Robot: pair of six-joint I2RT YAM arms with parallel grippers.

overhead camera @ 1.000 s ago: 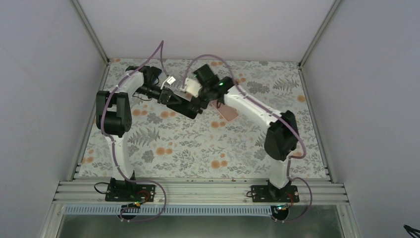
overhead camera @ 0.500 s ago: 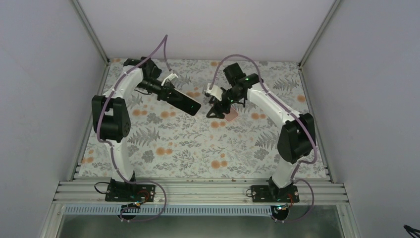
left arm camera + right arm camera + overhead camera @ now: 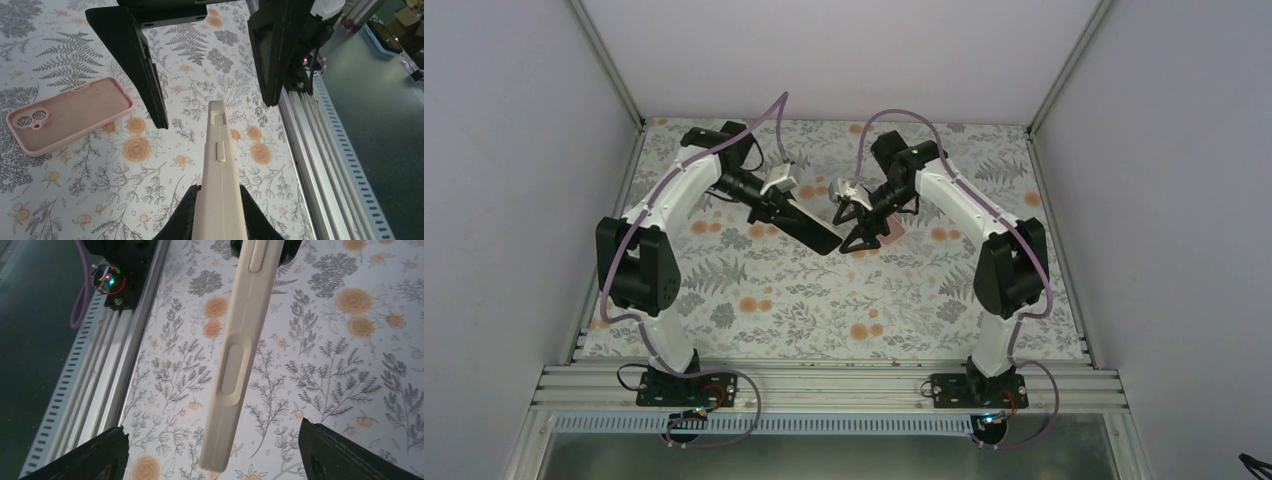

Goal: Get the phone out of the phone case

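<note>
My left gripper [image 3: 776, 205] is shut on the phone, which sits in a beige case [image 3: 218, 165] with its dark screen [image 3: 812, 230] showing from above. It holds it edge-up, above the table, pointing at my right gripper [image 3: 848, 232]. My right gripper [image 3: 212, 429] is wide open, its fingers [image 3: 80, 455] spread on either side of the case's free end [image 3: 239, 360] without touching it. The right fingers [image 3: 137, 65] also show in the left wrist view, straddling the case tip.
An empty pink phone case [image 3: 70, 112] lies flat on the floral cloth, inside up; in the top view it [image 3: 894, 228] is mostly hidden under my right arm. The aluminium rail [image 3: 310, 140] runs along the near table edge.
The grippers were together on the phone, then parted. Now my left gripper has carried the phone toward the centre, and my open right gripper has come back around its free end.
</note>
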